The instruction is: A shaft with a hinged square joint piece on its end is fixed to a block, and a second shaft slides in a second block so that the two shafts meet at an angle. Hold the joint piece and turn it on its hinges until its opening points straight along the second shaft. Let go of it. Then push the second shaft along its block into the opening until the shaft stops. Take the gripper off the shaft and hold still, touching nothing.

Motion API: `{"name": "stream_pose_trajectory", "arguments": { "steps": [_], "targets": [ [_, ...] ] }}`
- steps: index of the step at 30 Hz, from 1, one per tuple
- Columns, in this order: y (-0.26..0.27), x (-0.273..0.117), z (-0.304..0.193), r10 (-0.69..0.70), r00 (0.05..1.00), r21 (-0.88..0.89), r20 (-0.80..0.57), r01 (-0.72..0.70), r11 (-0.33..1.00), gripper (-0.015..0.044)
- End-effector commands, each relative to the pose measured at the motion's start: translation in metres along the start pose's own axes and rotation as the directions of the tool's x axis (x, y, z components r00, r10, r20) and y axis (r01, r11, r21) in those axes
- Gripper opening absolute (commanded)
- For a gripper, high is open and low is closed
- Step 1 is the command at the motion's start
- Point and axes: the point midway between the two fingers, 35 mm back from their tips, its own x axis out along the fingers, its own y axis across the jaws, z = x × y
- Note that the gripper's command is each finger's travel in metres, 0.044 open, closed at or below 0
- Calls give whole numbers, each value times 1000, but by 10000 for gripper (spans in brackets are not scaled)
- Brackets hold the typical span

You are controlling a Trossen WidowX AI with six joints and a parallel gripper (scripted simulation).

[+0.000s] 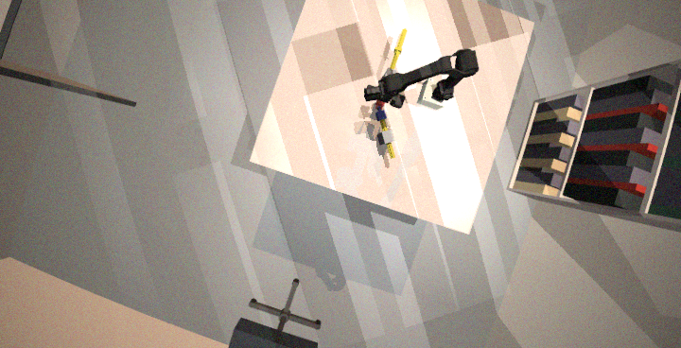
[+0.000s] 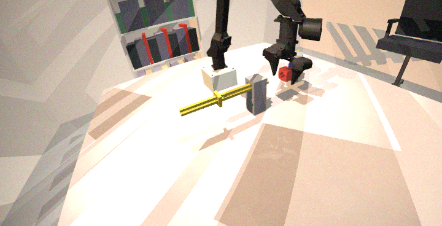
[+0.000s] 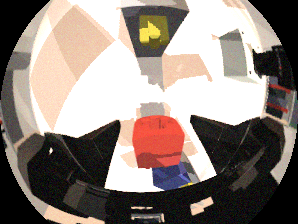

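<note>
The red joint piece sits on its blue hinge part, at the end of the first yellow shaft in its grey block. Its marked opening faces roughly toward the second block; I cannot tell whether it is exactly in line. The second yellow shaft passes through that block, its tip a gap short of the red piece. My gripper is open wide, one finger on each side of the red piece, holding nothing.
The second shaft carries a yellow collar outside its block. The arm's white base stands beside the shafts. A shelf and a dark chair are beyond the table.
</note>
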Motion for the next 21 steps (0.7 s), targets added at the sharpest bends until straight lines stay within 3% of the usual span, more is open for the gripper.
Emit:
{"name": "stream_pose_trajectory", "arguments": {
  "steps": [1, 11, 21],
  "targets": [
    [2, -12, -1, 24, 992, -3, 124, -24, 1000, 440],
    [2, -14, -2, 19, 992, -22, 125, -16, 1000, 440],
    [7, -42, 0, 15, 997, -344, 82, 14, 939, 440]
  ]
}}
